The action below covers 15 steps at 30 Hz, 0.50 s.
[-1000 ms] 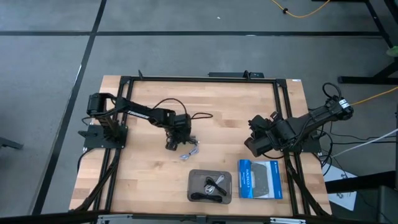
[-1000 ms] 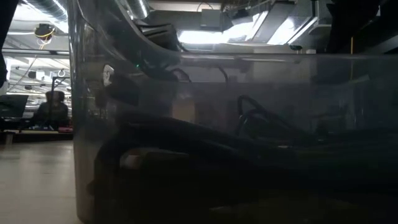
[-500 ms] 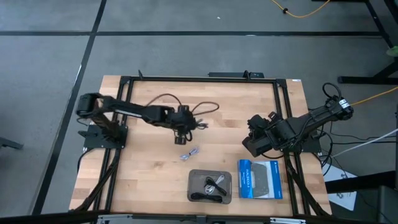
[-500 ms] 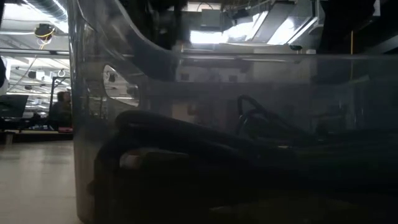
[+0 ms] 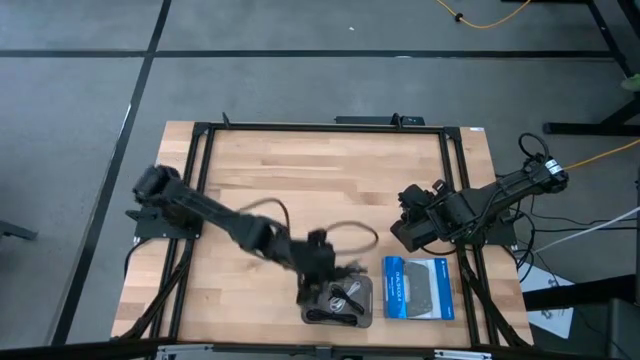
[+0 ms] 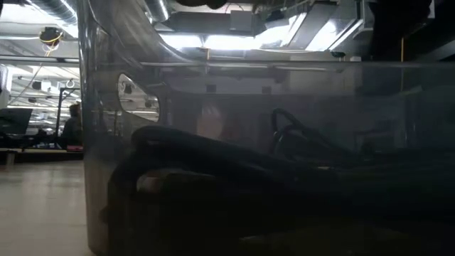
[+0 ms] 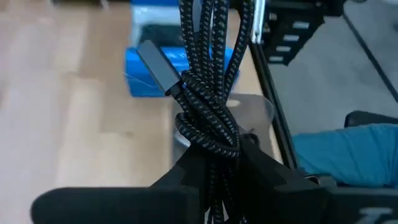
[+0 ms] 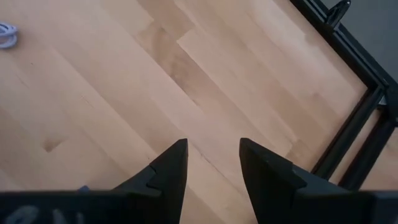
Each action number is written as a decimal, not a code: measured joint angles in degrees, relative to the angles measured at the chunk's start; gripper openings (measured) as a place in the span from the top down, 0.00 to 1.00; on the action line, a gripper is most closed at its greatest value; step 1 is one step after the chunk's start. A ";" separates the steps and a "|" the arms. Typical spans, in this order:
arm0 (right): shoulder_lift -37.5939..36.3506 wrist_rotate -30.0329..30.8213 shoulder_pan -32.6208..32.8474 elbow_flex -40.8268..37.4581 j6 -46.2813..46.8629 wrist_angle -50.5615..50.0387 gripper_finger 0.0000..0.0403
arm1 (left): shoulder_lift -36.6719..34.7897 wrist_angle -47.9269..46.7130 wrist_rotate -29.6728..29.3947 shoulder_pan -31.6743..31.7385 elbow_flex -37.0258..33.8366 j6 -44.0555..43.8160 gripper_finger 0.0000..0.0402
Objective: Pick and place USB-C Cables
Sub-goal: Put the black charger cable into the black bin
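My left gripper (image 5: pixel 325 268) has reached over the far-left rim of the grey tray (image 5: pixel 365 285) and is shut on a black braided USB-C cable bundle (image 7: pixel 208 93). The tray stands near the table's near edge and holds other black cable bundles (image 5: pixel 338 302). The low view looks through the tray wall (image 6: pixel 114 142) at those dark cables (image 6: pixel 213 156). A white cable coil (image 8: pixel 5 34) lies on the wood, seen only in the right wrist view. My right gripper (image 5: pixel 408 228) waits open at the table's right side, above bare wood (image 8: pixel 211 158). My left gripper pinches the black bundle between its two fingers (image 7: pixel 273 177), just behind the wrapped knot (image 7: pixel 208 127). The strands run on past the fingertips, and a grey connector (image 7: pixel 158 65) sticks out sideways. The bundle is lifted clear, with the tray rim (image 7: pixel 261 106) behind it.
A blue-and-grey flat box (image 5: pixel 418 288) lies just right of the tray. Black frame rails (image 5: pixel 460 190) run along the table's sides. The left arm's own black wire (image 5: pixel 345 232) loops above the wood. Open wood spreads over the table's far half (image 5: pixel 320 165).
My left gripper rose from beside the white cable, first drifting toward the far edge. It then swung toward the near edge and right, ending at the tray. The right arm kept still.
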 joint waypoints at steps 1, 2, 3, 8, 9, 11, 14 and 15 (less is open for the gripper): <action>-0.01 -0.34 -0.02 0.00 0.01 -0.38 0.63 | 2.01 -0.34 -0.34 -0.93 1.51 -0.72 0.87; -0.01 -0.66 -0.02 0.00 0.00 -0.64 0.63 | 4.02 -0.32 -0.40 -1.60 2.99 -1.45 0.87; -0.01 -1.06 -0.01 0.00 0.01 -0.78 0.63 | 5.93 -0.36 -0.35 -2.31 4.12 -1.76 0.87; -0.01 -1.33 0.00 0.00 0.01 -1.50 0.63 | 12.88 -0.68 2.80 -3.60 8.30 -3.19 0.87; -0.01 -1.50 0.00 0.00 0.00 -1.53 0.63 | 13.73 -0.32 4.15 -3.47 8.54 -3.37 0.87; -0.01 -2.00 0.00 0.00 -0.06 -1.58 0.63 | 15.04 -0.84 5.50 -2.96 8.58 -4.54 0.87; -0.01 -3.15 0.00 0.00 -0.17 -1.73 0.63 | 15.41 -4.70 5.46 -1.95 8.58 -6.15 0.78; -0.01 -3.23 0.00 0.00 -0.18 -1.86 0.63 | 15.31 -5.87 5.13 -1.57 8.58 -6.15 0.74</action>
